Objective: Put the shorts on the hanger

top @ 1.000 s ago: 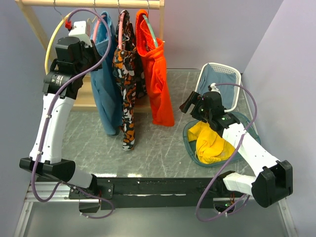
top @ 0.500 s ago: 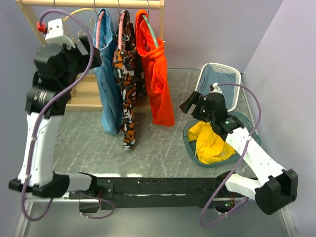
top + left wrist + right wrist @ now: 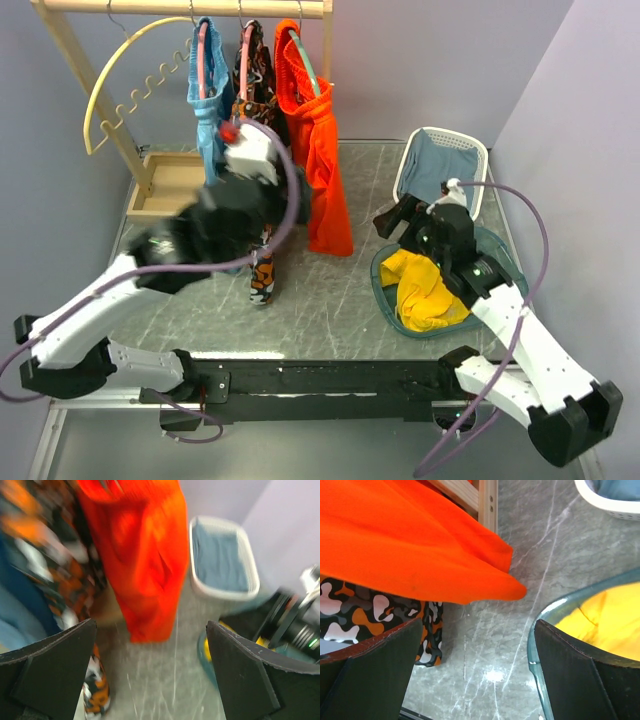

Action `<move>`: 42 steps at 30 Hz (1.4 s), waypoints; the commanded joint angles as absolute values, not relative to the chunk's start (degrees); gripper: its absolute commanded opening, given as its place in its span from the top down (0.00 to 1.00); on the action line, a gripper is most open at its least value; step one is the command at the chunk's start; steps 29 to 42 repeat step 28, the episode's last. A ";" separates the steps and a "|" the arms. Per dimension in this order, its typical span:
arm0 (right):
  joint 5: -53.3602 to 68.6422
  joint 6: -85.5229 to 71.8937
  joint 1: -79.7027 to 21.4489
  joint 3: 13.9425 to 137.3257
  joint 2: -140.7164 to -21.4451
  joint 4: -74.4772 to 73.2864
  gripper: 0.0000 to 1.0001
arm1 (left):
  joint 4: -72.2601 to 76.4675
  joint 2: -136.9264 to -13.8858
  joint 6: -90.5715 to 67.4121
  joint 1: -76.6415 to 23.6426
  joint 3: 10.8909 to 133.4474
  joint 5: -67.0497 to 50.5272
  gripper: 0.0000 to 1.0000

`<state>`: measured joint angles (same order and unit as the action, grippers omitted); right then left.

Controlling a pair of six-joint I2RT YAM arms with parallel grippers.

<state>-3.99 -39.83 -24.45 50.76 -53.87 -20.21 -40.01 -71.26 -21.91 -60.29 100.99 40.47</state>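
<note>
A: What stands on the table (image 3: 340,290)?
B: A wooden rack (image 3: 180,8) along its far edge.
A: Where are the shorts (image 3: 208,110)?
B: Draped over the hanger (image 3: 202,50), the leftmost garment on the rail.
A: And the grippers?
B: Left gripper (image 3: 151,630): blurred, apparently before the orange shorts (image 3: 322,170), jaws wide apart, empty. Right gripper (image 3: 479,630): jaws apart, empty, above the table.

Robot lab test cell, this: bare lilac walls (image 3: 420,60), black mounting rail (image 3: 330,380) along the grey worktop's (image 3: 340,300) near edge, staged clothes rack (image 3: 180,7).
</note>
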 commanded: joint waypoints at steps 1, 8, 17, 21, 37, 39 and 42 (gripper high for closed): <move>-6.85 -41.83 -24.79 46.77 -48.35 -20.31 0.00 | -36.59 -69.97 -29.07 -64.69 88.74 43.71 0.04; -10.10 -46.14 -24.79 33.60 -40.61 -17.23 0.00 | -23.32 -66.01 -41.21 -64.78 62.16 33.59 0.04; -14.32 -47.90 -24.87 28.65 -33.40 -21.35 0.00 | -15.82 -68.12 -46.22 -64.78 50.19 29.53 0.03; -15.82 -47.81 -24.79 30.06 -32.52 -24.08 0.00 | -14.59 -67.68 -47.28 -64.78 48.43 29.53 0.03; -16.79 -47.38 -24.79 32.69 -33.84 -26.45 0.00 | -12.93 -65.66 -46.93 -64.78 47.11 27.86 0.04; -16.79 -47.38 -24.79 32.69 -33.84 -26.45 0.00 | -12.93 -65.66 -46.93 -64.78 47.11 27.86 0.04; -16.79 -47.38 -24.79 32.69 -33.84 -26.45 0.00 | -12.93 -65.66 -46.93 -64.78 47.11 27.86 0.04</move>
